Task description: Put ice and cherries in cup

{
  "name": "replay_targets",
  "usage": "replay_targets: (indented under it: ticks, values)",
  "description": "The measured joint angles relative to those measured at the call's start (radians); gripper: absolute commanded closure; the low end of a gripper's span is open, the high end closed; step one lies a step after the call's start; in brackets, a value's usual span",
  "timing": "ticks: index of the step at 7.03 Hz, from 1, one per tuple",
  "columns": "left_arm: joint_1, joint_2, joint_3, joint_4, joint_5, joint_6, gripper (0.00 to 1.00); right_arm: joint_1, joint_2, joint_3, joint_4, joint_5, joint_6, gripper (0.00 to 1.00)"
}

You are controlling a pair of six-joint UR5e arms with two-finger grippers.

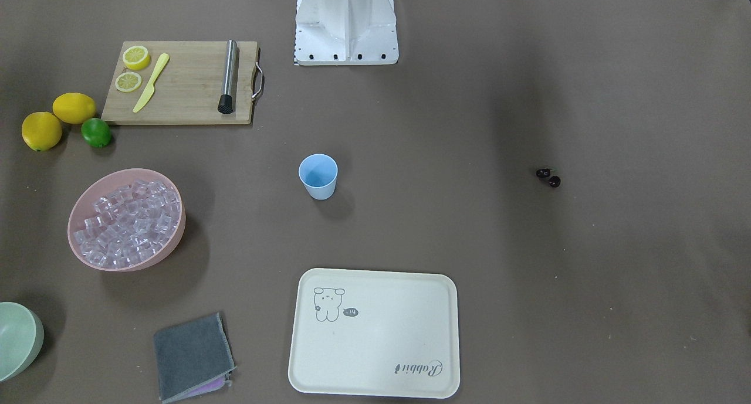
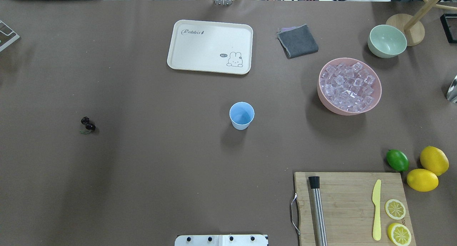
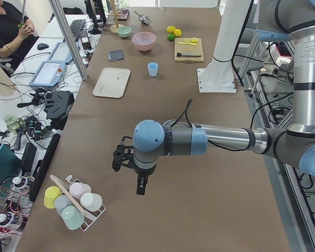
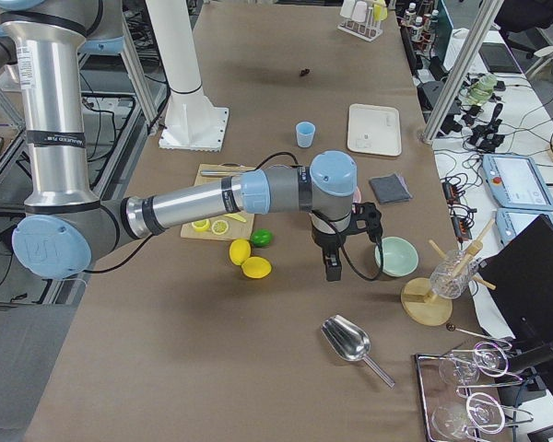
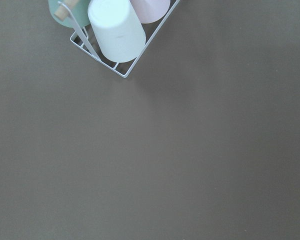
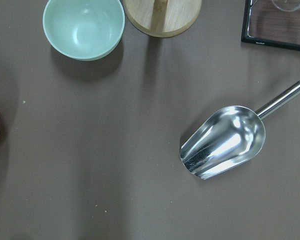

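Note:
The light-blue cup [image 2: 241, 115] stands upright and empty mid-table, also in the front view [image 1: 318, 176]. The ice [image 2: 349, 85] fills the pink bowl [image 2: 321, 96] to the cup's right in the overhead view. The pair of dark cherries [image 2: 88, 124] lies far to its left, alone on the table. My left gripper [image 3: 140, 189] hangs point-down over the table's left end, near a rack of cups [image 3: 73, 199]. My right gripper [image 4: 332, 271] hangs over the right end, between the lemons and the green bowl [image 4: 396, 255]. I cannot tell whether either is open or shut.
A steel scoop [image 6: 225, 142] lies under my right wrist, beside a wooden stand [image 6: 162, 15]. A cream tray [image 2: 210, 46] and a grey cloth [image 2: 297, 41] lie beyond the cup. A cutting board [image 2: 351, 206] with muddler, knife and lemon slices, a lime [image 2: 397, 160] and lemons sit near right.

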Motion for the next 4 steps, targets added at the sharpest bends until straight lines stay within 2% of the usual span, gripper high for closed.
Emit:
replay_targets:
  ticks: [4]
  values:
    - [0.0, 0.003, 0.021, -0.014, 0.002, -0.002, 0.02, -0.001, 0.012, -0.001, -0.001, 0.0, 0.001, 0.0]
